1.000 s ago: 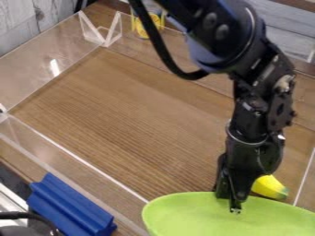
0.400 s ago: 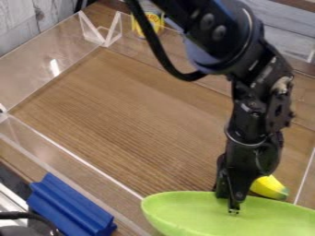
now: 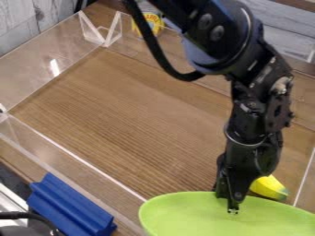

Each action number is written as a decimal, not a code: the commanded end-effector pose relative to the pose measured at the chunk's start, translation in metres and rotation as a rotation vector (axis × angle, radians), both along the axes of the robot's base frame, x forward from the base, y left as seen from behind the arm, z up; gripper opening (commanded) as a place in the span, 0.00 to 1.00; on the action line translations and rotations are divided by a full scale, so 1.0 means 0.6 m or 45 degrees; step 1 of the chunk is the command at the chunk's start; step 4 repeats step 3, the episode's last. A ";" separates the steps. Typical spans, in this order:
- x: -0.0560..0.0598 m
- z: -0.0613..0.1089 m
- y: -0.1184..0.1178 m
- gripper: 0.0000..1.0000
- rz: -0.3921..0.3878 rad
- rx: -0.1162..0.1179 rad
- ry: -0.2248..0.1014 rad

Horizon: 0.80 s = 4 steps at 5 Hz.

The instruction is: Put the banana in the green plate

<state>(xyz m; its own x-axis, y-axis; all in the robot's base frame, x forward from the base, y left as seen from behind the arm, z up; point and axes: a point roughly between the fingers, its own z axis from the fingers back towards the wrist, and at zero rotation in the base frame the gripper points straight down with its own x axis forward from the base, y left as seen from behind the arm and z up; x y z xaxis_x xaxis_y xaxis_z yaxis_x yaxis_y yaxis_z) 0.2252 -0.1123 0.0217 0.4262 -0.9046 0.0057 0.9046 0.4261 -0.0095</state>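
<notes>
Your gripper (image 3: 233, 205) was closed and empty over the green plate (image 3: 185, 219), so you still needed to grasp the banana (image 3: 270, 189) at two o'clock.

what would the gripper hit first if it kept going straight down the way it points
Most likely the green plate: the shut gripper points straight down with its tip over the plate's surface near the far rim. The banana sits just beside it, though depth is unclear.

End effector (image 3: 234, 208) pointing straight down, jaws closed, tip over the far edge of the green plate (image 3: 185, 219). Banana (image 3: 270, 189) sits just behind it, right of the arm, at the plate rim. Blue block (image 3: 68, 211) bottom left on the wooden counter (image 3: 135, 111).
</notes>
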 end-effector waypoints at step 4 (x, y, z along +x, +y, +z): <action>0.005 0.019 -0.003 0.00 -0.028 -0.016 -0.058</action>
